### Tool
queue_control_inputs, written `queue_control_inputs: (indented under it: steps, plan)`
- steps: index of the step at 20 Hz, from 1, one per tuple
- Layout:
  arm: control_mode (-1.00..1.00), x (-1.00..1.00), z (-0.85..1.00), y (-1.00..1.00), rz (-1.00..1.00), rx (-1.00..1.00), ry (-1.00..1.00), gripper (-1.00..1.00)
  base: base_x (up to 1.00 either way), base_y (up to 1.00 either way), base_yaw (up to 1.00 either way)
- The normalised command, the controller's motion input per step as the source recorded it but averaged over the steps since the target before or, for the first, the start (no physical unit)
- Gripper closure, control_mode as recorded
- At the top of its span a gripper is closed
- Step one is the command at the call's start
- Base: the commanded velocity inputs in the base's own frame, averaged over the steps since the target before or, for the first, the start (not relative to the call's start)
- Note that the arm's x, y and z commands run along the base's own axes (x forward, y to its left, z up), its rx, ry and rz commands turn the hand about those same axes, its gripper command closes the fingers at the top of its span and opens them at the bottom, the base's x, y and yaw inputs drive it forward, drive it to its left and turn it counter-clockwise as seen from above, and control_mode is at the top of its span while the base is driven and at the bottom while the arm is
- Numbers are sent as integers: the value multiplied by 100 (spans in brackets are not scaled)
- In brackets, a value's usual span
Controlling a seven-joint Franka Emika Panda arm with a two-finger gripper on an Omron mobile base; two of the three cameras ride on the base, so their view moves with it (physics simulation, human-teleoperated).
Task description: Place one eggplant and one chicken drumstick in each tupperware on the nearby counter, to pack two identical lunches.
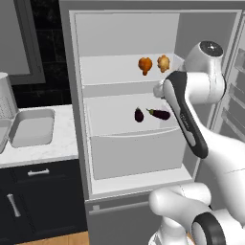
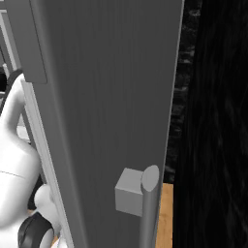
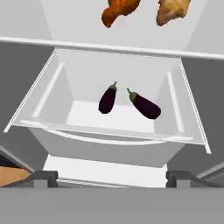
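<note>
Two dark purple eggplants lie on the clear glass shelf above the open fridge's lower drawer, one on the left (image 1: 139, 115) (image 3: 107, 99) and one on the right (image 1: 160, 114) (image 3: 145, 106). On the shelf above them rest two golden-brown chicken drumsticks, left (image 1: 145, 64) (image 3: 118, 11) and right (image 1: 163, 62) (image 3: 173, 9). My gripper (image 3: 111, 178) hovers in front of the drawer, open and holding nothing, its fingertips (image 3: 43, 177) far apart. A pale-grey tupperware (image 1: 33, 114) sits on the white counter (image 1: 52, 150) left of the fridge. A second tupperware (image 1: 2, 136) shows partly at the left edge.
The fridge's grey door (image 2: 97, 121) with its bar handle (image 2: 147, 208) stands open on the right, close beside the arm. A pale ribbed object (image 1: 5, 98) stands behind the trays. Dark cabinet fronts (image 1: 38, 196) lie under the counter.
</note>
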Motion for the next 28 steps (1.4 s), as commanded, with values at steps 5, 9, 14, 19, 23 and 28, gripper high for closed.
queue_control_inputs:
  steps: [5, 9, 14, 19, 23, 28]
  plan:
    - [-100, 0, 66, 1, 0, 0, -29, -100, 0, 0, 0]
    - [-100, 1, 59, 16, 0, -3, -16, -100, 0, 0, 0]
    - [-100, 2, -6, -2, -1, 0, -2, -100, 0, 0, 0]
    - [-100, 15, -58, -1, -2, -1, -1, -100, 0, 0, 0]
    - [-100, 45, -100, 9, -2, -2, 4, -100, 0, 0, 0]
    - [-100, 99, -63, 28, -4, 0, 1, -100, 0, 0, 0]
